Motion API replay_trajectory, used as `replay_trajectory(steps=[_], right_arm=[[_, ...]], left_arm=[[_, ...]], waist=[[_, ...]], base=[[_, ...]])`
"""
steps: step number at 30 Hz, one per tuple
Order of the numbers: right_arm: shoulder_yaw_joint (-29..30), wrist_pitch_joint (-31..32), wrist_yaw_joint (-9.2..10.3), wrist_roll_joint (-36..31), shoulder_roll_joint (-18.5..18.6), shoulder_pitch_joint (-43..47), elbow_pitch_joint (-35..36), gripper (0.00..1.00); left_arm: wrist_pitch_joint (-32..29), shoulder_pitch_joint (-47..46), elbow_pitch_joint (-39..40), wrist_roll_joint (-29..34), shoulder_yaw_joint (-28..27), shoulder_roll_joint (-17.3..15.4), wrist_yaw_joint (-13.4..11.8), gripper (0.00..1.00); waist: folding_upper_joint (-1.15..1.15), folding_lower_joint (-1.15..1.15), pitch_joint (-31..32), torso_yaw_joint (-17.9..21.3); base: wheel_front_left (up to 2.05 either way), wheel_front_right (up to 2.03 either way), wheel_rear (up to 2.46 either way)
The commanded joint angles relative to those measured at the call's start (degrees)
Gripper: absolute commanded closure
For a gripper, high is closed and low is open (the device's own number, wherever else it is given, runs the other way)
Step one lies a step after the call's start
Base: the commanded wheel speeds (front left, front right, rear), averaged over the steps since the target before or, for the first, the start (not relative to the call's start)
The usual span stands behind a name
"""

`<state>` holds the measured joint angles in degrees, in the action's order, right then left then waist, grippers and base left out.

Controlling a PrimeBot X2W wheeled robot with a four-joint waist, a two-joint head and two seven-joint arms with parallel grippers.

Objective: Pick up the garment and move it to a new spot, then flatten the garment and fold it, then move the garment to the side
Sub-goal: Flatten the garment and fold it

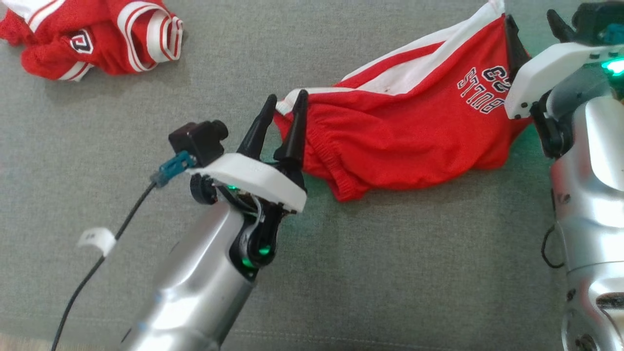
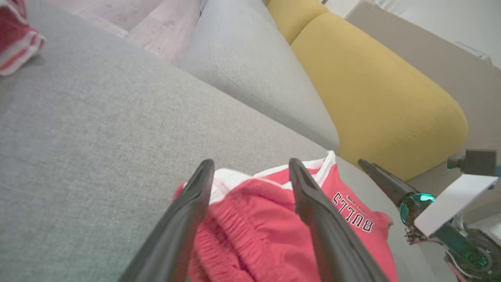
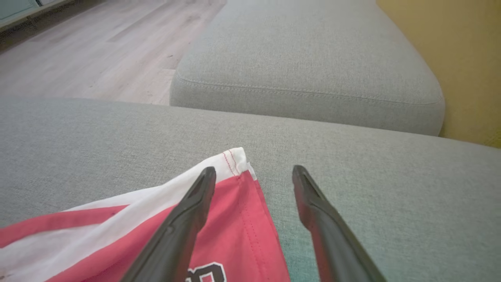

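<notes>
Shorts (image 1: 404,141) in red, lettered BULLS, are laid out on the grey sofa cushion (image 1: 341,273) between the two grippers. The left gripper (image 1: 286,96) is spread wide over the elastic waistband, and nothing is gripped. The right gripper (image 3: 254,169) is likewise parted and empty, with the white-striped hem corner beneath one finger.

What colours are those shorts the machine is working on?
The shorts are red with white side stripes and black-and-white lettering. They show best in the head view.

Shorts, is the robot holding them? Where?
Nothing is held. The left gripper stands open over the waistband of the shorts, and the right gripper is open over a hem corner.
</notes>
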<state>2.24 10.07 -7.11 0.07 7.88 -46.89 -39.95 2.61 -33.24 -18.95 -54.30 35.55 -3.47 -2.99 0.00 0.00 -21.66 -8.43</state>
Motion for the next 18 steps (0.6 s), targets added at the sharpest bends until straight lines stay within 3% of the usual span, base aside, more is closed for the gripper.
replay_trajectory(steps=[1,7,18], right_arm=[[-0.84,-1.04,-0.37,0.21,-0.45,-2.15,1.21,0.0],[-1.65,-1.34,-0.37,2.59,1.87,-0.49,-1.02,0.0],[-2.93,7.43,-0.37,7.75,6.52,3.88,-5.47,0.0]], left_arm=[[1.42,1.02,3.0,1.24,-0.93,-1.74,0.04,0.0],[5.53,6.29,8.12,5.29,-1.1,-6.7,-2.25,0.0],[8.3,18.0,17.4,8.47,-4.43,-16.34,-8.85,0.0]], waist=[[0.0,0.0,0.79,0.18],[0.0,0.0,3.76,0.11],[0.0,0.0,4.69,-2.01]], base=[[0.0,0.0,0.0],[0.0,0.0,0.0],[0.0,0.0,0.0]])
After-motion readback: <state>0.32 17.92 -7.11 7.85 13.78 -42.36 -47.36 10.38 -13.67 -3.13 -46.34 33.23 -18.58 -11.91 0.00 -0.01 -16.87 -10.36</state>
